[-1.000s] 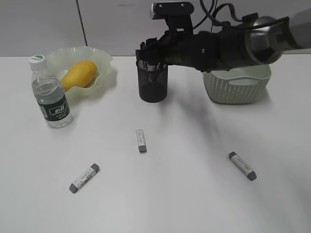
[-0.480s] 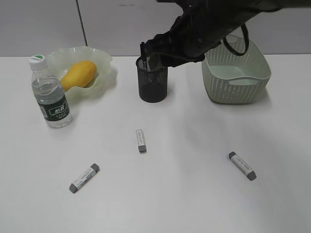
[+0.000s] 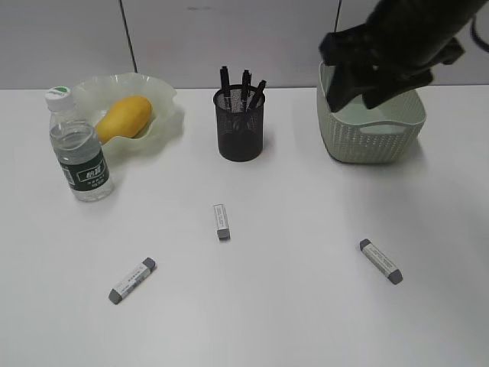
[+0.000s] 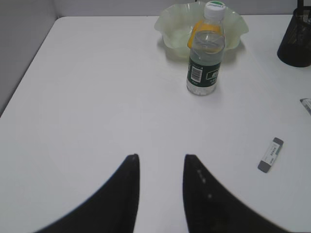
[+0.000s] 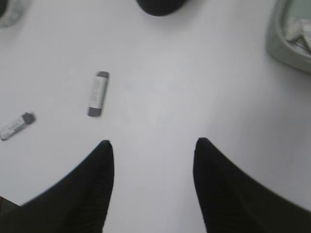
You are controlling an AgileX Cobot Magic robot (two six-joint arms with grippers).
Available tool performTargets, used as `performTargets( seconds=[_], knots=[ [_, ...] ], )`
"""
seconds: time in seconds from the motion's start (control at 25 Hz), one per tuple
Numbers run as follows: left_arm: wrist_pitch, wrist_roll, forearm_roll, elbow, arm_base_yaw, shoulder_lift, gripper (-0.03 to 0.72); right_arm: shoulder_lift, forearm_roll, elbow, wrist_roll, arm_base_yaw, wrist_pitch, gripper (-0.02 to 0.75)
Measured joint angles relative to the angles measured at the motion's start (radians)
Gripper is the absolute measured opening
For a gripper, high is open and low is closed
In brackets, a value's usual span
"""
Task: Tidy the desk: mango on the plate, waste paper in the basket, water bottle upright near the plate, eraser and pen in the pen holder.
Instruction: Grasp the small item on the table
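The mango (image 3: 126,116) lies on the wavy green plate (image 3: 164,99). The water bottle (image 3: 79,149) stands upright next to the plate, as the left wrist view (image 4: 206,53) also shows. The black mesh pen holder (image 3: 241,126) holds several pens (image 3: 243,82). Three erasers lie on the desk: centre (image 3: 221,221), front left (image 3: 132,280), front right (image 3: 380,261). A white-grey paper scrap (image 5: 296,33) lies in the basket (image 3: 374,126). My right arm (image 3: 390,46) hangs over the basket; its gripper (image 5: 153,143) is open and empty. My left gripper (image 4: 160,158) is open and empty above bare desk.
The desk's left edge (image 4: 29,63) shows in the left wrist view. In the right wrist view the centre eraser (image 5: 98,93) and the front left eraser (image 5: 17,125) lie ahead of the jaws, and the pen holder (image 5: 158,6) is at the top.
My right arm has swung right from over the pen holder to over the basket. The pens in the holder are uncovered. Nothing on the desk has moved.
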Motion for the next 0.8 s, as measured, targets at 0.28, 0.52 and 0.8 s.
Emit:
performTargets(
  seconds=[0.28,0.52,0.8],
  knots=[
    [0.000,0.000,0.000,0.000,0.000,0.000,0.239,-0.056,-0.090,0.001,0.010,-0.191,0.148,0.414],
    [0.000,0.000,-0.001,0.000,0.000,0.000,0.239,-0.116,-0.123,0.080,-0.019,-0.293,0.205,0.414],
    [0.000,0.000,-0.010,0.000,0.000,0.000,0.239,-0.312,-0.099,0.290,-0.021,-0.298,0.236,0.414]
  ],
)
